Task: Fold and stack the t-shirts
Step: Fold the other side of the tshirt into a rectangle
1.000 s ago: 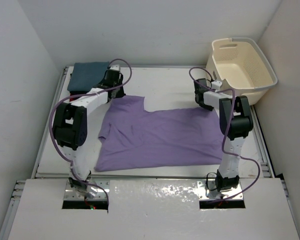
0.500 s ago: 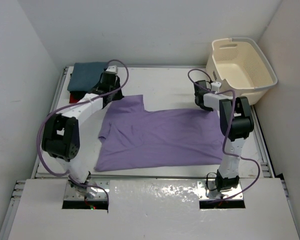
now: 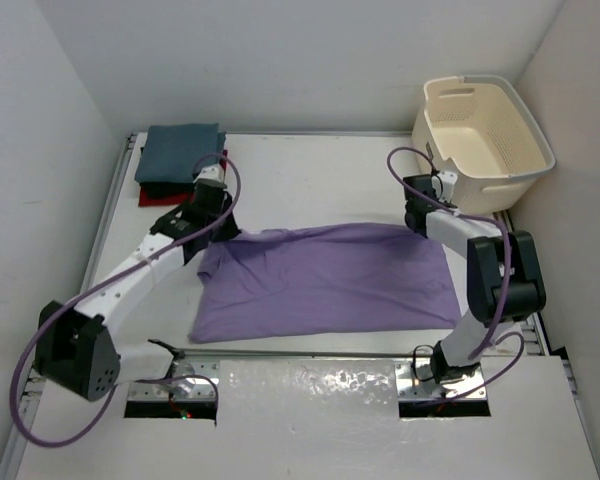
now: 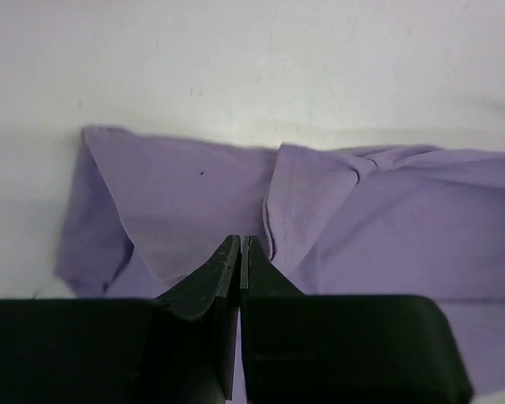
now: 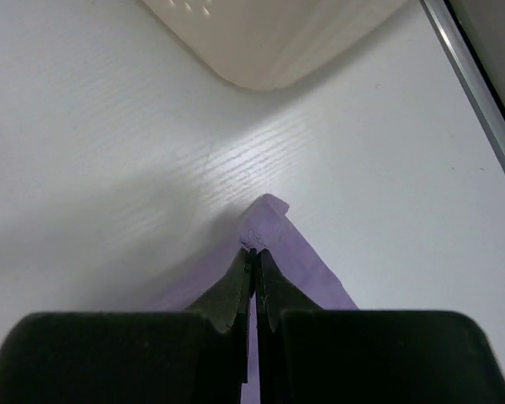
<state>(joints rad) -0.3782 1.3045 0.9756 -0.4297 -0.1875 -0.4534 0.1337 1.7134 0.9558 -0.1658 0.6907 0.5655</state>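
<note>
On the white table point(image 3: 310, 165), a purple t-shirt point(image 3: 330, 285) is laid in the middle. A cream laundry basket point(image 3: 450, 120) is set far right. A teal-blue t-shirt point(image 3: 180, 150) is stacked far left. The purple t-shirt's far edge is pinched by the closed left claw point(image 4: 240, 248) and right claw point(image 5: 254, 254).

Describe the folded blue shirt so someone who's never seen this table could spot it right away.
On the white table, go to the far left corner, opposite the cream basket. A small pile of folded clothes lies there, and the blue shirt is on top. It is dark teal and folded square, with a red shirt peeking out beneath, unlike the purple shirt spread mid-table.
</note>
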